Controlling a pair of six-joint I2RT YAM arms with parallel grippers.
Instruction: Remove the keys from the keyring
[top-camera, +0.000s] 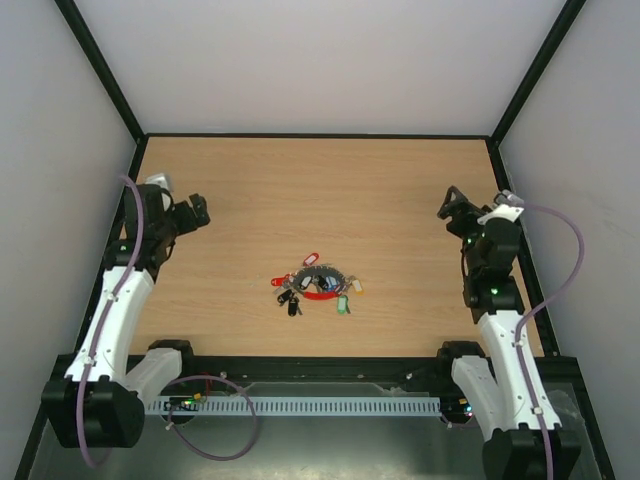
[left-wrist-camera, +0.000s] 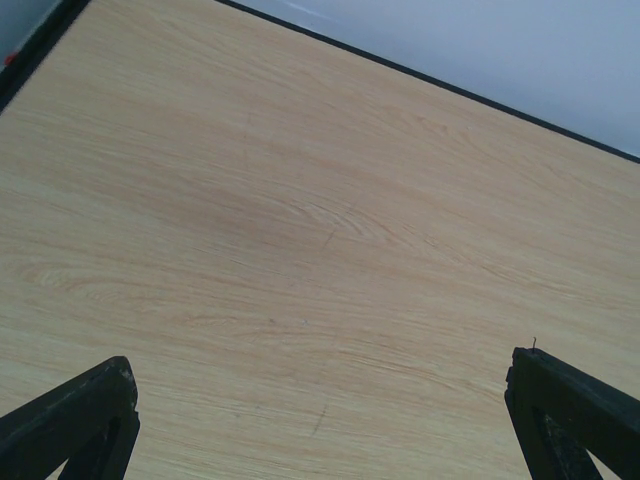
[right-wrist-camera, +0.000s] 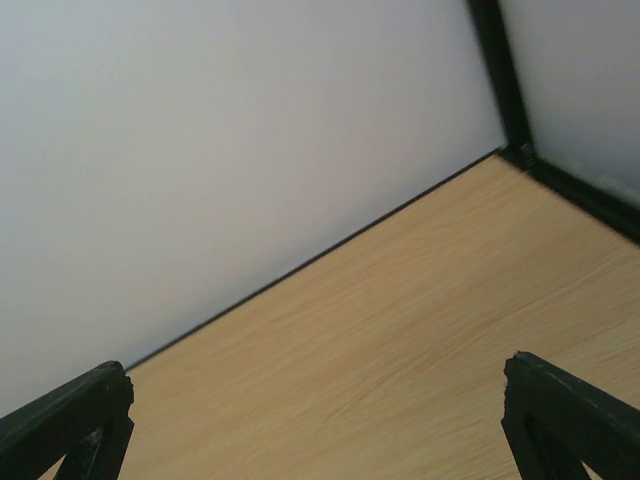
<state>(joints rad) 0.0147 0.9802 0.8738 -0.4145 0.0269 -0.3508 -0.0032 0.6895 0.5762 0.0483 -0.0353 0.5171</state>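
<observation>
The keys (top-camera: 300, 283) lie in a cluster at the middle of the wooden table (top-camera: 320, 190), with red, black, green and yellow heads. The keyring (top-camera: 322, 283) lies among them, its red sleeve along the near arc. My left gripper (top-camera: 198, 212) hovers at the left side of the table, open and empty, well left of the keys. My right gripper (top-camera: 450, 207) hovers at the right side, open and empty, well right of the keys. Both wrist views show only bare table between wide-apart fingertips (left-wrist-camera: 80, 415) (right-wrist-camera: 570, 410); the keys are out of those views.
White walls with black frame edges (top-camera: 315, 135) close the table at the back and both sides. A black rail (top-camera: 300, 368) and a white cable duct (top-camera: 300, 406) run along the near edge between the arm bases.
</observation>
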